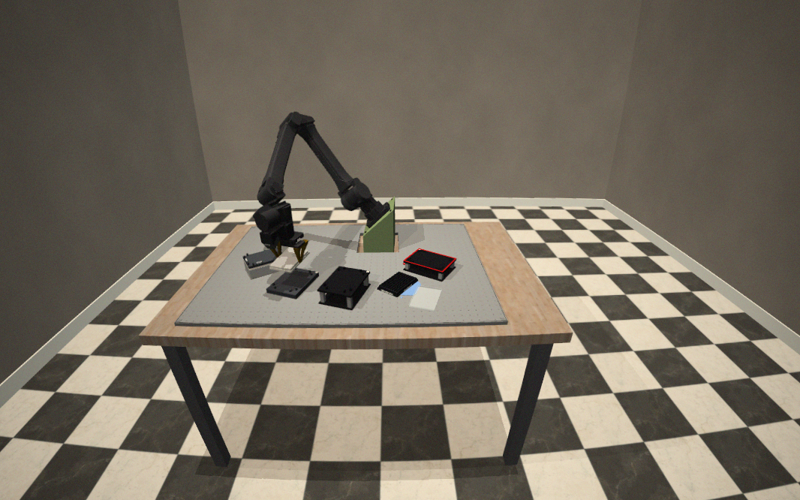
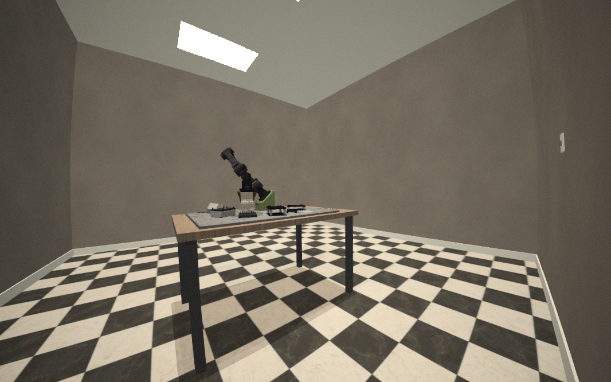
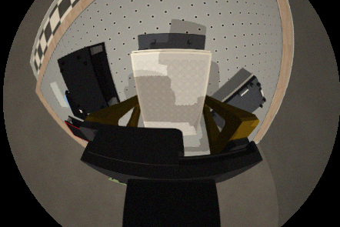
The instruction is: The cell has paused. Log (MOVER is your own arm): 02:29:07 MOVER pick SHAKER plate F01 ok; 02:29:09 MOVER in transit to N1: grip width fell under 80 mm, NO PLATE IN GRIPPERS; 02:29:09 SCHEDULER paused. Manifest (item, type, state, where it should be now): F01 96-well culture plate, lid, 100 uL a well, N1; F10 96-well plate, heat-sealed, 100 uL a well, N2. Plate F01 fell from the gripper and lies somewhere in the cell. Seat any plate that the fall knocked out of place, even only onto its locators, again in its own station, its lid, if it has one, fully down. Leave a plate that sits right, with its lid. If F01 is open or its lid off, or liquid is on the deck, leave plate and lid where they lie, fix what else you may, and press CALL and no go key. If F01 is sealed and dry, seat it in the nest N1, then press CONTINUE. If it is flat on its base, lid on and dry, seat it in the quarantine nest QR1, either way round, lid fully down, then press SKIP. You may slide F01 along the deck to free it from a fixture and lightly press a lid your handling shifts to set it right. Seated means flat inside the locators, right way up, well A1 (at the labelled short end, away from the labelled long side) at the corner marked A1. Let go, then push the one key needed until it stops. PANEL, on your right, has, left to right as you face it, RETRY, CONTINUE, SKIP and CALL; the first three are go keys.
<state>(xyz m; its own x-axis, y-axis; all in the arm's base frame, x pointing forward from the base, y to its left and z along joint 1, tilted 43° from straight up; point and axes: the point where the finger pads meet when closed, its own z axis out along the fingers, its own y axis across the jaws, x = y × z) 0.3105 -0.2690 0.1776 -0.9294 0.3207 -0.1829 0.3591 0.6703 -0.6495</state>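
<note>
Clamping a pale plate (image 3: pixel 171 93), probably heat-sealed, gripper (image 1: pixel 287 250) above the deck (image 1: pixel 452 292), beside 1 black nest (image 1: pixel 291 282).

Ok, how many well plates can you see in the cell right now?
2. A pale plate is clamped in the gripper. A dark plate lies on the deck beside a blue wet patch and a clear lid. Others may be hidden.

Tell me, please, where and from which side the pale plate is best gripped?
Take the pale plate by its two long side walls, coming from straight above. It is a flat rectangle whose short width fits between the fingers, standing wide. The gripper is shut on it this way now, seemingly nearer one end than the middle.
</note>
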